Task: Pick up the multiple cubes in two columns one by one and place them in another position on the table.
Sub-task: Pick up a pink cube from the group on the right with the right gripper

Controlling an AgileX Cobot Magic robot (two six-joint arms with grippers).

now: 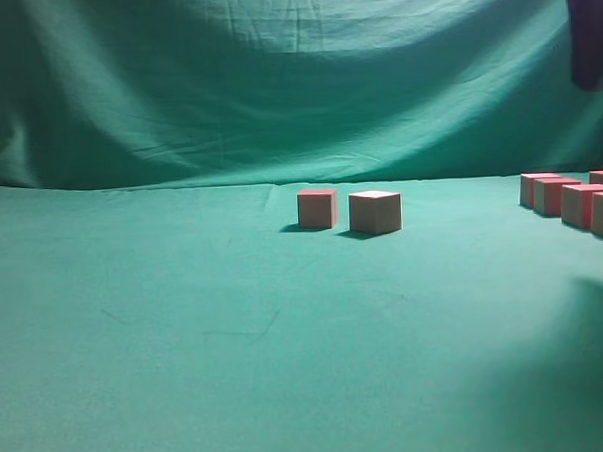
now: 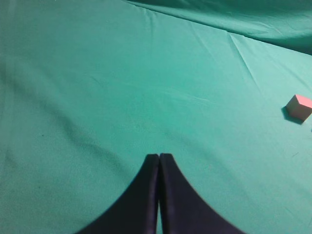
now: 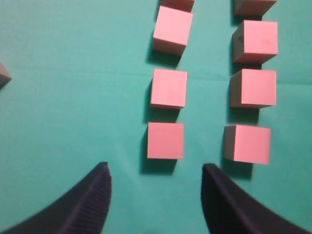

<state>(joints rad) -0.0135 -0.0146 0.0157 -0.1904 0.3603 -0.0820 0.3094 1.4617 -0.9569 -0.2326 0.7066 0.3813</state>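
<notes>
Right wrist view: your right gripper [image 3: 155, 195], jaws parted and empty, is hovering over the nearest pinkish-red matte cube [image 3: 165, 140] in the left column on the green cloth table [image 3: 73, 97]; left gripper [image 2: 159, 161] is pressed closed, idle; next you need to descend and straddle it

You are looking at a left claw [image 2: 159, 158] whose two fingers are showing as smooth, dark navy-black blades, broad at the base and curving in to narrow tips. Your right claw [image 3: 155, 170] is wearing the same dark matte colour, and its fingers [image 3: 92, 200] are looking smooth and blurred. In the exterior view, a dark purplish-black arm segment [image 1: 588, 28] is appearing blurred at the upper right corner.
</notes>
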